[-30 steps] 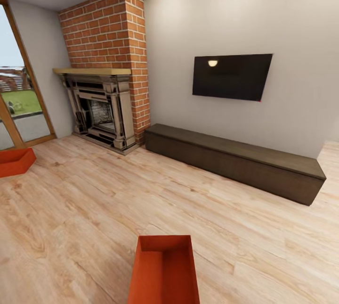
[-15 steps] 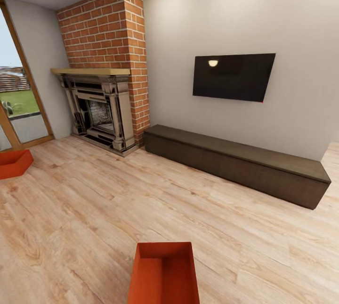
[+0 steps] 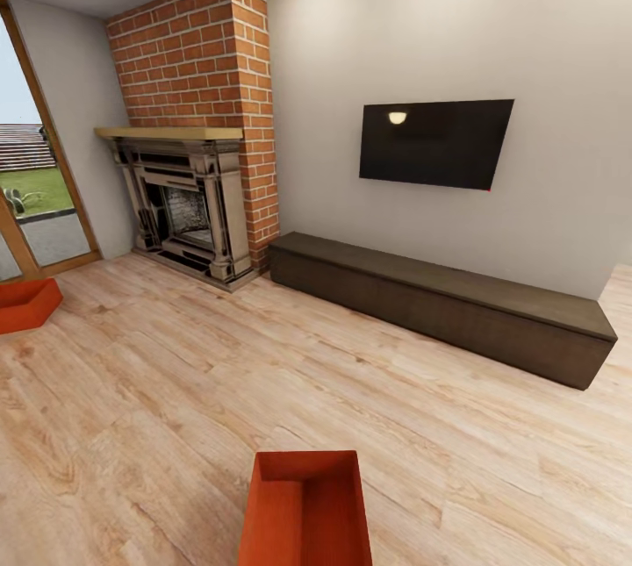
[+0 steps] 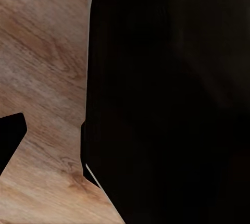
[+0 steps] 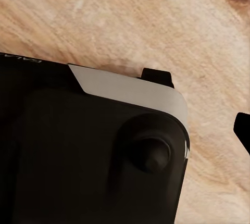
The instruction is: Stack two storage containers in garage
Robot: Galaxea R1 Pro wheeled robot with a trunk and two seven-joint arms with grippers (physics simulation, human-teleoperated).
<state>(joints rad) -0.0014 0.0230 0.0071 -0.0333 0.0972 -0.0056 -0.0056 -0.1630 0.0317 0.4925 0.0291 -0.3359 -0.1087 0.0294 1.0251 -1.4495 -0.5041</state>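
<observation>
Grippers: the wrist views give only dark robot housing over wood planks, so whether either pincer stands apart or together cannot be told; a dark tip (image 4: 9, 138) juts into the left wrist view and another (image 5: 244, 127) into the right.

Living room, largest to smallest, placed relative to the brick fireplace (image 3: 197, 123). The light wood plank floor (image 3: 175, 373) spreads out in front of it. The pale wall (image 3: 439, 31) runs off to its right, carrying one wall TV (image 3: 434, 143). One dark low bench (image 3: 439, 298) begins just beside the fireplace's right foot and runs along that wall. One glass door (image 3: 35, 189) stands to its left.

Storage containers, two counted: the near container (image 3: 305, 509) lies well out in front of the fireplace, open top up, at the lower edge of the head view; the far container (image 3: 26, 303) sits on the planks below the glass door, left of the fireplace and cut by the frame.

Step in hand, as judged: approach to the near container. It would go best with the base squared to the long walls, both arms lowered evenly, and the grip taken on opposite sides so the bin lifts level.
</observation>
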